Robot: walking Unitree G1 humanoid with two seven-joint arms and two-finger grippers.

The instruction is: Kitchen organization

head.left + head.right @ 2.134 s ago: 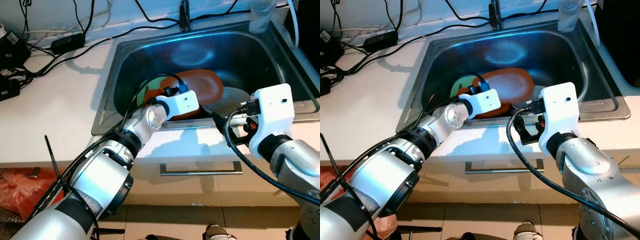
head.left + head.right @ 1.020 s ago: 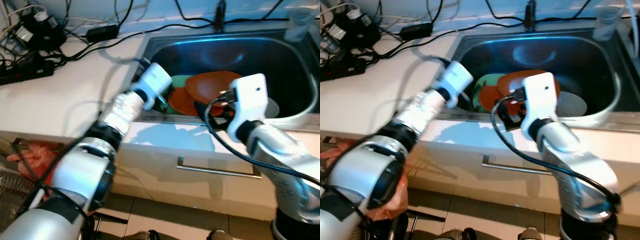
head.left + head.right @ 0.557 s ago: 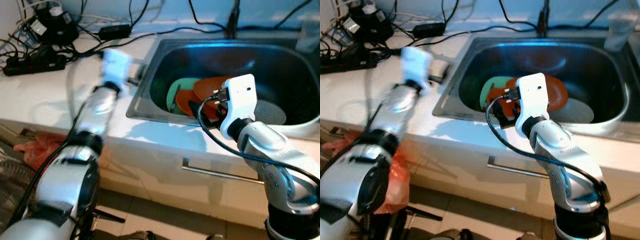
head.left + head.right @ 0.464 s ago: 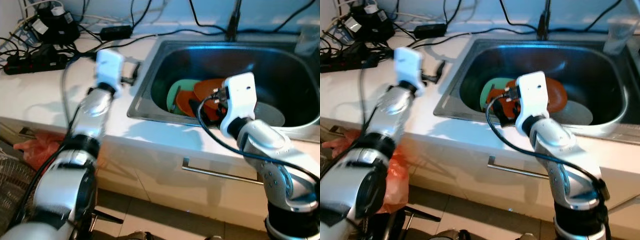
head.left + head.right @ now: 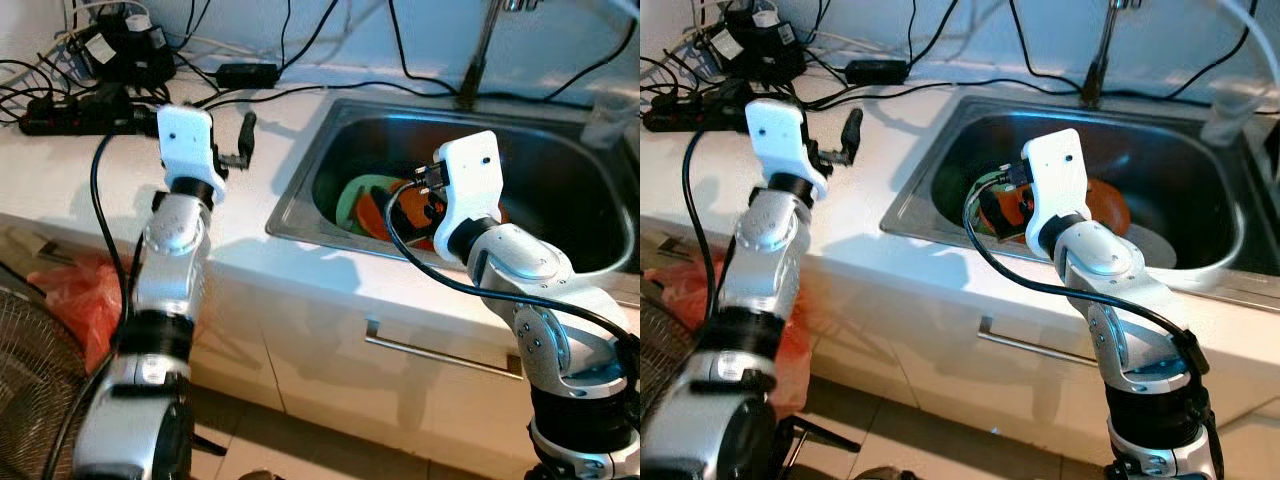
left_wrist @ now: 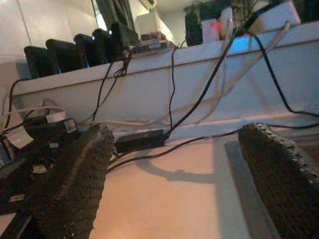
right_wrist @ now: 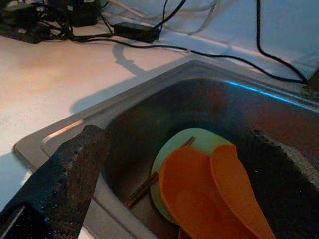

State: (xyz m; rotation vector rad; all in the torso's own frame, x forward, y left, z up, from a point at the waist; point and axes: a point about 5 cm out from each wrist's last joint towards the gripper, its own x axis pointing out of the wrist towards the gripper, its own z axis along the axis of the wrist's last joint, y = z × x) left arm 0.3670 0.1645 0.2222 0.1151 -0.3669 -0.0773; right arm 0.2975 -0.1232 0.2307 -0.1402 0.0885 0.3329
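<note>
1. The orange plates and green plate lie stacked in the sink; none is out yet, so the sorting is hardly begun.
2. The right pincer hangs open above them, holding nothing.
3. The left pincer hovers open and empty over the table.
4. Cables clutter the table behind the sink.

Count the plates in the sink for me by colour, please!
Green plate: 1
Orange plates: 2
Grey plate: 1
Total: 4 plates
</note>
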